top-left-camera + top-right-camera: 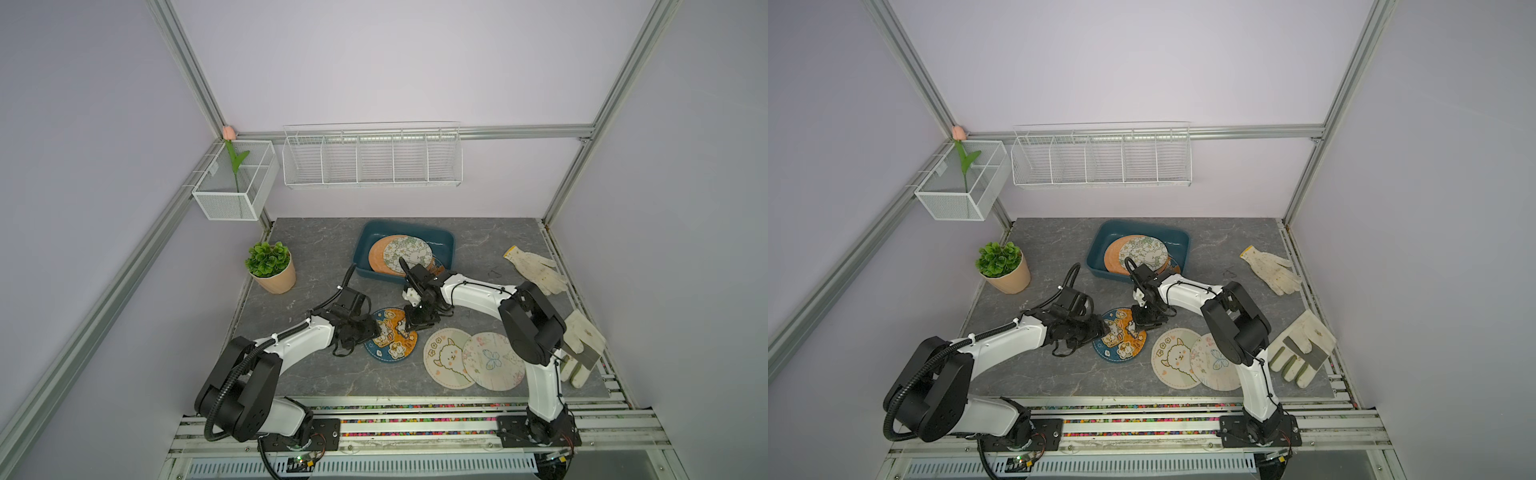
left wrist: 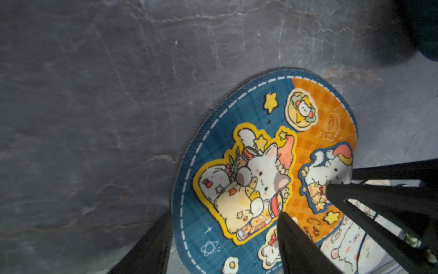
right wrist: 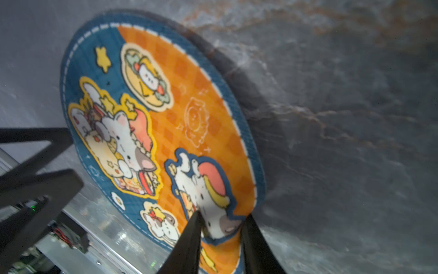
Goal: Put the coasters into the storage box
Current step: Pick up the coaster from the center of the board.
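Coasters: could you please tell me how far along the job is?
Done: several coasters lie in the box. Under way: the right gripper is closing on the blue-orange coaster at its rim, the left gripper open over it. Left: that one, the sheep coaster and the butterfly coaster.

A robot lab cell: aluminium frame [image 1: 519,132] around lilac walls [image 1: 395,62], two arms [image 1: 299,336] bolted to rails [image 1: 415,428] at 6 o'clock.

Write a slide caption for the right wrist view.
Right gripper, jaws still apart at the rim of the cartoon coaster, is closing to grip it on the table.
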Motion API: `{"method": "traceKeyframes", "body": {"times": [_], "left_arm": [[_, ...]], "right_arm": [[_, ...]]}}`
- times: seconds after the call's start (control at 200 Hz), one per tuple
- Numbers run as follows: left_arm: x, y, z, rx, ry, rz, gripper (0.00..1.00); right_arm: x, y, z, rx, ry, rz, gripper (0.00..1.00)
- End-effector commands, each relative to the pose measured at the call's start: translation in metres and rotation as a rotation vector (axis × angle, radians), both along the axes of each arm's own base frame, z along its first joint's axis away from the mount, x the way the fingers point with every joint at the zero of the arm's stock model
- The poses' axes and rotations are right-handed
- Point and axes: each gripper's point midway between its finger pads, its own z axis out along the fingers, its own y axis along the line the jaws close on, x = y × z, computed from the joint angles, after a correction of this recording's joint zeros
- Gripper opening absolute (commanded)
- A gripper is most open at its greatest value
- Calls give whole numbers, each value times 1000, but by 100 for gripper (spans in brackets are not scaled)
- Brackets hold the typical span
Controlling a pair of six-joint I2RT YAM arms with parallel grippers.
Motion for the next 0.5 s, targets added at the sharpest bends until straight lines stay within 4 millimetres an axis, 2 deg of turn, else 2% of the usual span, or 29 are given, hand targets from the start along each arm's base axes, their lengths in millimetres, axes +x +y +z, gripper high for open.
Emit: {"method": "traceKeyframes", "body": {"times": [0.0, 0.075, 0.25, 0.495], "left_arm": [[-20, 10, -16, 59, 97, -8, 70], [-19, 10, -16, 59, 96, -10, 70], [-14, 7, -11, 55, 86, -11, 76], [5, 8, 7, 3, 49, 38, 83]], "right_arm": [[-8, -2, -13, -23, 26, 14, 16], [-8, 0, -11, -14, 25, 21, 8], [-9, 2, 3, 14, 22, 32, 7], [-5, 9, 53, 123, 11, 42, 7]]}}
